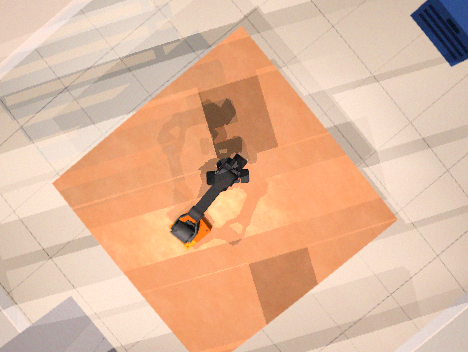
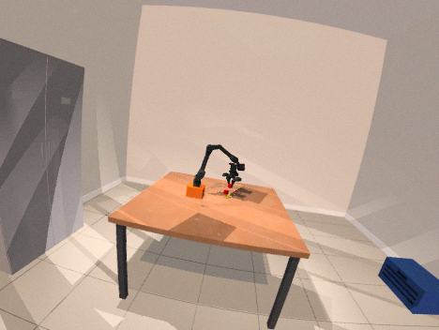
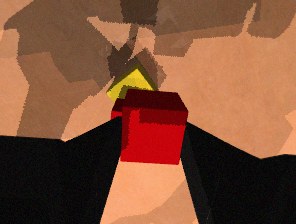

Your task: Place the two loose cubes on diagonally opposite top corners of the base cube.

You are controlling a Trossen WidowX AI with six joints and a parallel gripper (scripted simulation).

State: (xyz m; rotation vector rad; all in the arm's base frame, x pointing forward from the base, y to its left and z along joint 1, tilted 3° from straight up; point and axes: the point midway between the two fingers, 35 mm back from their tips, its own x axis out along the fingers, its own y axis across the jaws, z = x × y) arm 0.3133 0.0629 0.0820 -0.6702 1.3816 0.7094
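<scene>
My gripper [image 2: 230, 183] [image 3: 151, 125] is shut on a red cube [image 2: 230, 186] [image 3: 152, 142], held roughly level between the fingers in the air above the table. The yellow base cube [image 2: 228, 197] [image 3: 131, 81] stands on the table, lower than the held cube and partly behind it in the wrist view. The other red cube [image 2: 226, 191] [image 3: 115, 114] appears to rest on top of the base cube; in the wrist view only a sliver shows behind the held cube. In the top view the arm's gripper end [image 1: 230, 170] hides all three cubes.
The arm stands on an orange block [image 1: 202, 230] [image 2: 195, 191] on the wooden table [image 1: 325, 200] [image 2: 164, 206]. Shadows of the arm cross the table around the cubes. A blue box [image 1: 442, 30] [image 2: 413, 286] is on the floor away from the table.
</scene>
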